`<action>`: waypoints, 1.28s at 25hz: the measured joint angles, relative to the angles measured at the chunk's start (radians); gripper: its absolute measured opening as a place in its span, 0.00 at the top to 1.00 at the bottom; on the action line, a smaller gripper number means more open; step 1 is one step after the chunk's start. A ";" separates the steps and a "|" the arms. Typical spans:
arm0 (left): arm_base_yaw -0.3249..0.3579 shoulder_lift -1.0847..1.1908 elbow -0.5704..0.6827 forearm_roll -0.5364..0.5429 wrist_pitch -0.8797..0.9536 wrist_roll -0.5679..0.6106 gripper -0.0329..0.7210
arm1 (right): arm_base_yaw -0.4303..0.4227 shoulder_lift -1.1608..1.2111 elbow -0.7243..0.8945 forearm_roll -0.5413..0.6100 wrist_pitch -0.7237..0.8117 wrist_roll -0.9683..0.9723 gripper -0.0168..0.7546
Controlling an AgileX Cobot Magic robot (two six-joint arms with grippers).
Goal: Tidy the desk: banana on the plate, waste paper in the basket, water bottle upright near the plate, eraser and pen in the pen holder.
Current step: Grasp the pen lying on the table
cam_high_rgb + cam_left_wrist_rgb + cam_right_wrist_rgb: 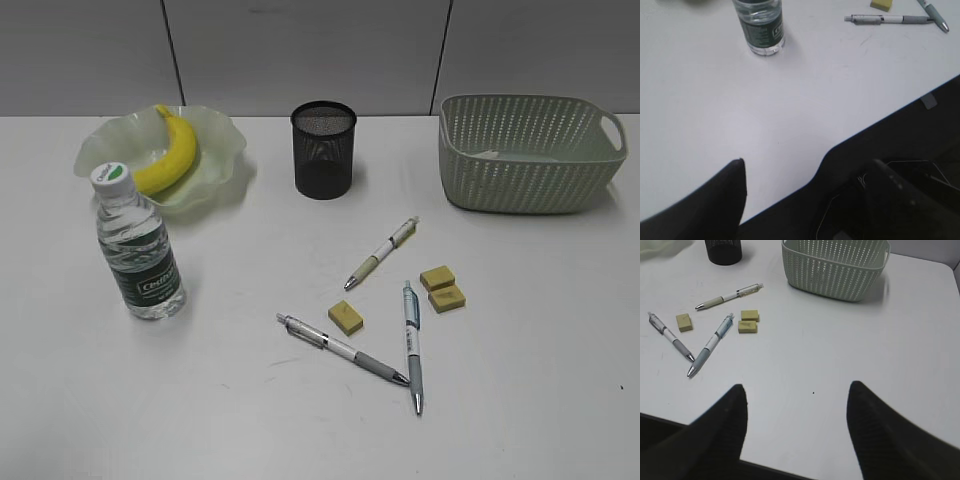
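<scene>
The yellow banana (165, 150) lies in the wavy-rimmed plate (225, 130) at the back left. The water bottle (140, 250) (762, 27) stands upright in front of the plate. Three pens (383, 252) (412, 345) (343, 349) and three yellow erasers (346, 317) (437, 277) (447, 298) lie loose on the desk (540, 350), in front of the black mesh pen holder (323, 150). The basket (530, 155) (835, 265) stands back right. The waste paper is in the basket. My left gripper (810, 172) hangs open over the desk's near edge. My right gripper (797, 390) is open above bare desk, nothing between its fingers.
The desk's front edge runs diagonally through the left wrist view, with dark floor and cables beyond it. A grey panelled wall (300, 50) backs the desk. Neither arm shows in the exterior view.
</scene>
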 joint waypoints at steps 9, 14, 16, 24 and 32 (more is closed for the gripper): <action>0.000 -0.203 0.026 0.045 0.081 0.000 0.23 | 0.000 0.000 0.000 0.000 -0.001 0.000 0.33; 0.000 -0.336 0.031 0.050 0.080 0.000 0.29 | 0.000 0.000 0.000 0.000 -0.001 0.000 0.33; 0.000 -0.385 0.032 0.050 0.080 0.000 0.32 | 0.000 0.000 0.000 0.000 -0.001 0.000 0.33; 0.000 -0.444 0.032 0.051 0.085 -0.004 0.35 | 0.000 0.004 0.000 0.010 0.000 0.000 0.33; 0.000 -0.444 0.042 0.039 0.033 -0.005 0.37 | 0.000 0.253 -0.062 0.104 -0.073 -0.075 0.38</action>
